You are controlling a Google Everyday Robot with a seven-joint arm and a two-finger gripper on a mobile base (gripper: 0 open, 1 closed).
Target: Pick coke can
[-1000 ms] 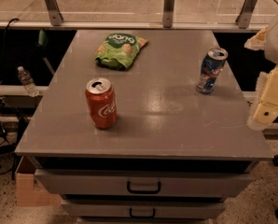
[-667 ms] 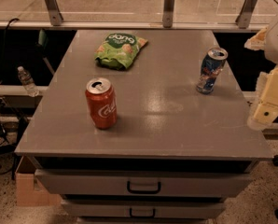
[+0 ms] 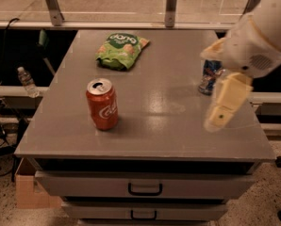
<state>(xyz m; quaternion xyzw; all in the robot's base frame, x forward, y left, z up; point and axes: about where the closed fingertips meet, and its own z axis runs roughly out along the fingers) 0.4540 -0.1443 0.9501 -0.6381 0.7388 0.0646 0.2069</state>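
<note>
The robot's bulky white plastic arm housing (image 3: 260, 32) is made of smooth rounded shells with thin seams, and carries a small round grey perforated patch (image 3: 259, 61) on its side. Beneath it, at the right of the view, the cream-yellow blocky gripper (image 3: 220, 113) bears a small dark dot.

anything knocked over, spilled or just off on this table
Nothing stands out. The coke can stands upright at the front left of the table, with no spill around it. The blue can is upright on the right, partly hidden by the gripper hanging over that side. The green snack bag lies flat at the back.
</note>
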